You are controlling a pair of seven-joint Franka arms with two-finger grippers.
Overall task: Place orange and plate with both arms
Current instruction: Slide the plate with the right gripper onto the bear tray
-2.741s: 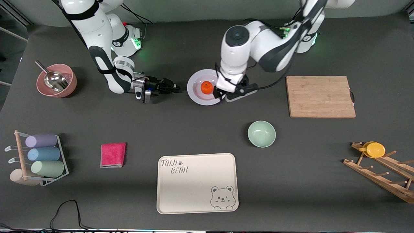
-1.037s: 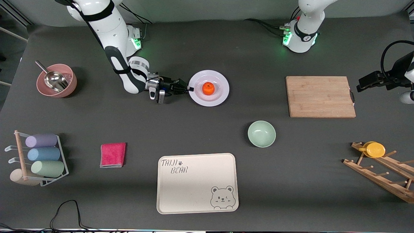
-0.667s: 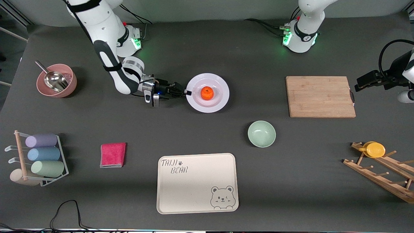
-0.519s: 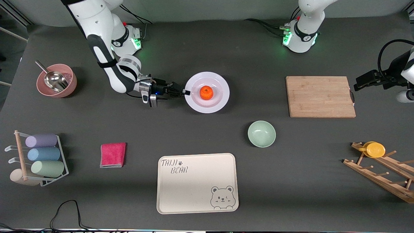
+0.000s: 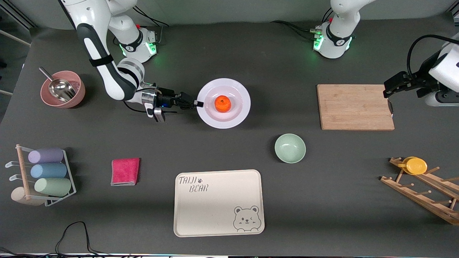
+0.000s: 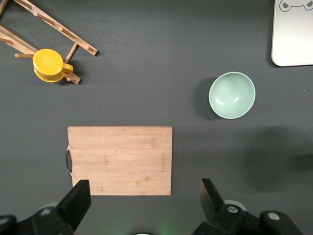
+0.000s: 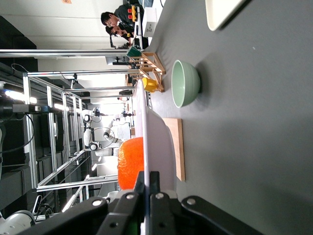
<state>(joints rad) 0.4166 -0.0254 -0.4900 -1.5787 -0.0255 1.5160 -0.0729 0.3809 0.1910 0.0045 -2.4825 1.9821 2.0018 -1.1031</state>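
Fingers clamped on its rim, the right gripper (image 5: 198,104) has lifted the plate (image 5: 237,114) carrying the orange (image 5: 222,103) off the table (image 5: 229,154) and toward the right arm's end, while the left gripper (image 5: 393,85), fingers spread empty, waits over the cutting board (image 5: 355,106).

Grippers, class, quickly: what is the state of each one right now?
Left gripper: open, holding nothing, above the cutting board.
Right gripper: shut on the plate carrying the orange.

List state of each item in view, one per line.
plate: gripped at its rim, orange on it
orange: resting on the plate, not gripped
right gripper: shut on the plate's rim
left gripper: open, empty, above the cutting board
cutting board: flat, bare
green bowl: upright, empty
tray: flat, empty
pink bowl: upright, holds metal scoop
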